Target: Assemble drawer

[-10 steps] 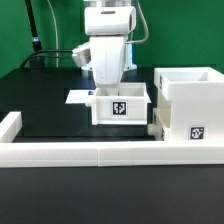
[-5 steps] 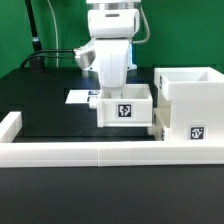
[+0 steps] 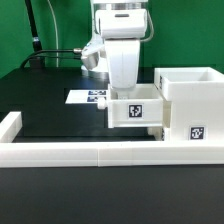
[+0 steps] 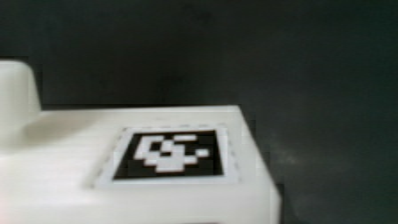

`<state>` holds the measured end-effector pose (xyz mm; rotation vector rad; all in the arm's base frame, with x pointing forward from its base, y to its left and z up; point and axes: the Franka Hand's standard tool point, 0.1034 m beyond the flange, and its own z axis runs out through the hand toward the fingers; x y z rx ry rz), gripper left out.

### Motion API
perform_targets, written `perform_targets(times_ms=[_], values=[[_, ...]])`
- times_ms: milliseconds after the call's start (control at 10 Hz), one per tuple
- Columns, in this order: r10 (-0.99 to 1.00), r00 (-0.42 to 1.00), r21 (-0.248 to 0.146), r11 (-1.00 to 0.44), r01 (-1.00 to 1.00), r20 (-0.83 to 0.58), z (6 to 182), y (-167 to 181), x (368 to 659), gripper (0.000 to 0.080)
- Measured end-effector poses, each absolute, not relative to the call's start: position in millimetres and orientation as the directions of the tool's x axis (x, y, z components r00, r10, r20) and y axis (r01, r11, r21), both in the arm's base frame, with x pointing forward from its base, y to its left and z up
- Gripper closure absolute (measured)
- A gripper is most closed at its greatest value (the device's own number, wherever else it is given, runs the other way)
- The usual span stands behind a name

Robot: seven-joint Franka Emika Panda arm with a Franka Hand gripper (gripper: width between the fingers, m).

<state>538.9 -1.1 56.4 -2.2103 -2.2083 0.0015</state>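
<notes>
In the exterior view my gripper [image 3: 126, 90] reaches down into a small white open-top tray [image 3: 135, 110] with a square tag on its front and is shut on its wall; the fingertips are hidden inside it. The tray hangs just above the black table, close to the left side of the large white casing [image 3: 190, 105], which is open on top and carries a tag low on its front. A small rounded white part [image 3: 158, 127] shows at the casing's lower left, partly hidden by the tray. The wrist view shows the tray's white wall and tag [image 4: 173, 153] close up, and no fingers.
The marker board [image 3: 88, 97] lies flat on the table behind the tray. A long low white rail [image 3: 80, 152] edges the table's front and turns up at the exterior view's left [image 3: 10, 124]. Cables hang behind the arm.
The gripper has carried the tray toward the exterior view's right, from beside the marker board to right next to the casing. The marker board now shows more fully.
</notes>
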Motion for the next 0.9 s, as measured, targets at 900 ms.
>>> perform_targets(times_ms=[900], values=[[1.000, 0.017, -0.013, -0.017, 1.000, 0.006, 56.5, 0.9, 540.8, 0.0757]])
